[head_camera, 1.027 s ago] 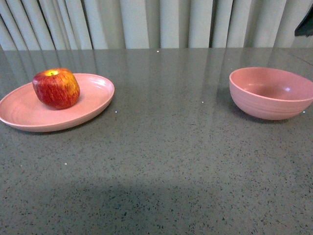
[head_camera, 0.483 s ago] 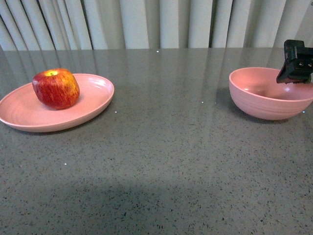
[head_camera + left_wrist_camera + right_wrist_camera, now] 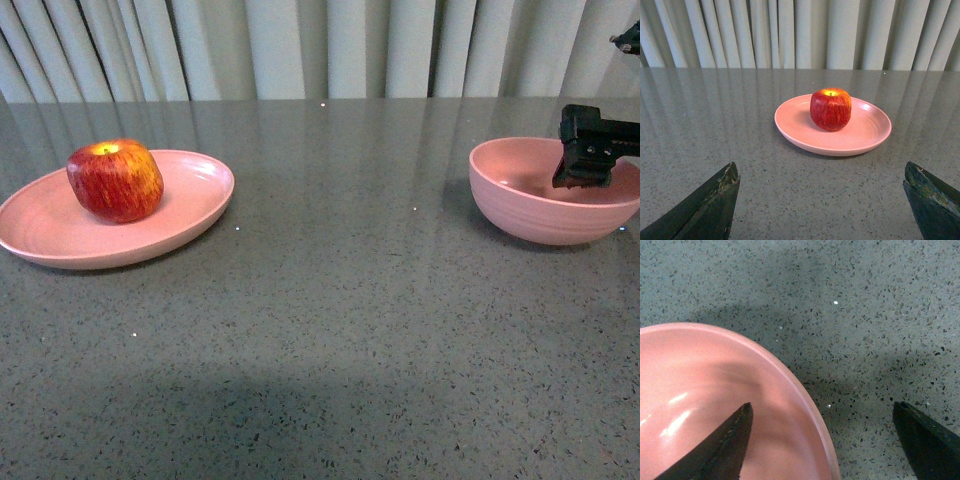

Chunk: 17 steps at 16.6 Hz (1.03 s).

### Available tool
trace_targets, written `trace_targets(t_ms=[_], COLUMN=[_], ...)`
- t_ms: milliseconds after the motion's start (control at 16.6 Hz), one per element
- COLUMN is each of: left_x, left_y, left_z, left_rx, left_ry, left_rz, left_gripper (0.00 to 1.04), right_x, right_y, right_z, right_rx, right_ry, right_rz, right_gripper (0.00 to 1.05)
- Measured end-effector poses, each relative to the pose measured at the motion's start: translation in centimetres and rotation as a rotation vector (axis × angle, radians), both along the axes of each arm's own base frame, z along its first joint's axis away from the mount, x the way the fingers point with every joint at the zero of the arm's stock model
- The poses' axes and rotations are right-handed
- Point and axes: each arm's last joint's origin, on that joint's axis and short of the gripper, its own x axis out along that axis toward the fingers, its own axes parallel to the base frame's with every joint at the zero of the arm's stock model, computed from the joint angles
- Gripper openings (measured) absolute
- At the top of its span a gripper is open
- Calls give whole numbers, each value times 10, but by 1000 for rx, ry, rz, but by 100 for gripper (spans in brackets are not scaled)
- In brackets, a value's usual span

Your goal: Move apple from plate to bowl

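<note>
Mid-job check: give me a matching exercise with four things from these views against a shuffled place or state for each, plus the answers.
Things
1. apple
2. bowl
3. right claw
4. left claw

Places or states
A. nothing seen inside it
B. open, one finger over the bowl's inside and the other over the table
C. resting on the plate
D. open, facing the plate, touching nothing

Pairs: 1-C, 2-A, 3-B, 4-D

Soft even light; glare streaks inside the bowl; sharp focus.
</note>
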Motion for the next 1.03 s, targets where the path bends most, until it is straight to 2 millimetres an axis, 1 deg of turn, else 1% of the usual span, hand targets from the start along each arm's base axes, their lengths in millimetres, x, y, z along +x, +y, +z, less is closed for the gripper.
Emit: trace_targets(t_ms=[60, 121, 181, 363, 423, 483, 665, 725, 846, 906, 967, 1027], left_x=[0, 0, 0, 0, 0, 0, 0, 0, 0, 0, 0, 0], left_y=[0, 0, 0, 0, 0, 0, 0, 0, 0, 0, 0, 0], left_z=[0, 0, 0, 0, 0, 0, 0, 0, 0, 0, 0, 0], left_rx=[0, 0, 0, 0, 0, 0, 0, 0, 0, 0, 0, 0], left_ry=[0, 0, 0, 0, 0, 0, 0, 0, 0, 0, 0, 0], left_rz=[0, 0, 0, 0, 0, 0, 0, 0, 0, 0, 0, 0], left_gripper=[98, 98, 98, 98, 98, 98, 98, 98, 98, 98, 98, 98], right_x=[0, 1, 1, 2, 2, 2, 1, 1, 0, -1, -2, -4], right_y=[2, 2, 2, 5, 5, 6, 8, 8, 10, 14, 21, 40], right_z=[-1, -2, -3, -1, 1, 5, 10, 15, 33, 47, 56, 64], right_rx=[0, 0, 0, 3, 15, 22, 58, 73, 132, 168, 185, 201], right_ry=[6, 9, 11, 9, 4, -5, 5, -6, -40, -73, -96, -112], right_rz=[1, 1, 1, 5, 4, 8, 19, 23, 39, 52, 64, 105], right_gripper=[74, 58, 47, 17, 9, 4, 4, 4, 4, 4, 4, 4])
